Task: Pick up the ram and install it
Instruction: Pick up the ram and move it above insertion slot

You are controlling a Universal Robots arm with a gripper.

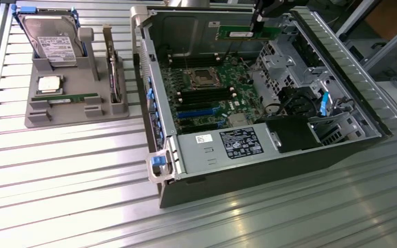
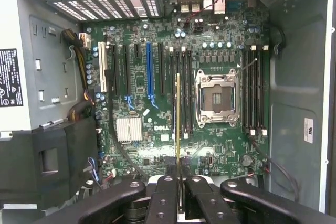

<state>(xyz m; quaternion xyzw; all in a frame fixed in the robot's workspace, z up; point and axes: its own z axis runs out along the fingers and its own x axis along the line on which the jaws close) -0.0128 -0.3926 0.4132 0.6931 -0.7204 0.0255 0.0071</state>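
Ram (image 1: pixel 248 34), one clamped in end effector (image 2: pixel 179 180), second stick (image 1: pixel 65 97) on tray (image 1: pixel 60 119)

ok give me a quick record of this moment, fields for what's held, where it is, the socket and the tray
gripper: gripper shut on the ram
ram position: held above the motherboard inside the open computer case, not seated in any slot
ram pose: on edge, lengthwise parallel to the memory slots
processor socket: appears empty
tray: holds a hard drive, a processor and a second memory stick
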